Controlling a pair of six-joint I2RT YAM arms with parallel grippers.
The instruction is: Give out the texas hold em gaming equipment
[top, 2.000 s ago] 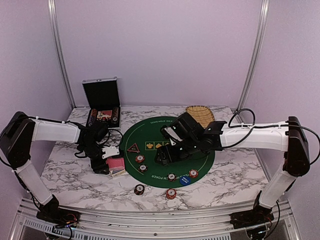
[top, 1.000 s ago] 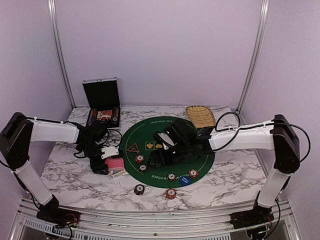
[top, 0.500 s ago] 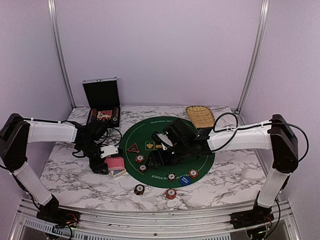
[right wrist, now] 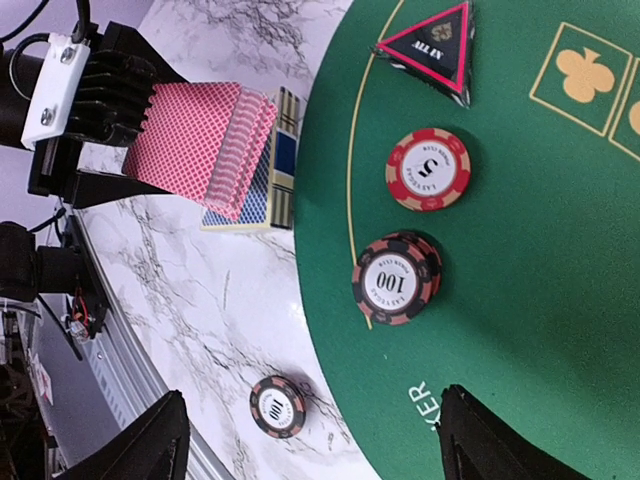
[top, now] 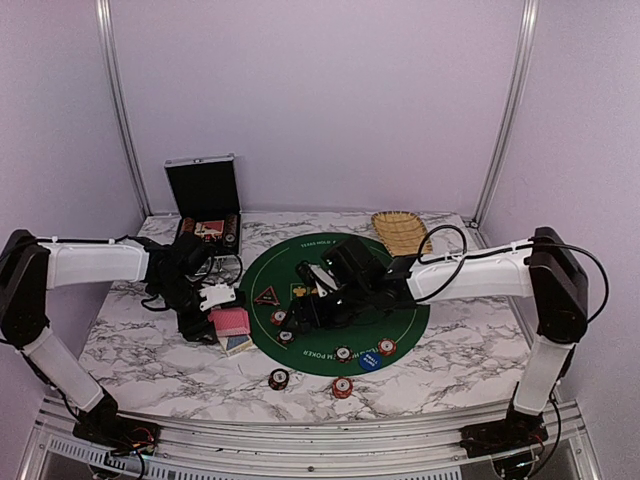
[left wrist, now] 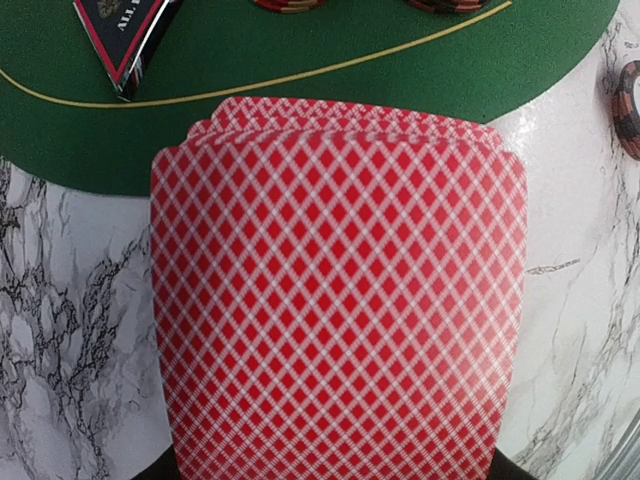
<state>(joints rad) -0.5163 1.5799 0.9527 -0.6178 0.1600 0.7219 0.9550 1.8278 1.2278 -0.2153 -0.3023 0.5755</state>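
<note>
Nearest the arm bases, two loose poker chips (top: 278, 379) lie on the marble surface (top: 150, 360), just off the near edge of the green poker mat (top: 400, 310). Beside the mat's left edge, the left gripper (top: 216, 315) pinches a fanned deck of red-backed playing cards (left wrist: 340, 290) just over a card box (right wrist: 268, 190). The right gripper (right wrist: 310, 400), spread and empty, hangs over the mat's left part above a stack of 100 chips (right wrist: 395, 278). The black "ALL IN" marker (right wrist: 432, 45) lies farther in. Dealing seems to be the step in hand. Next, the right gripper likely has to reach off the mat and take a single top card.
</note>
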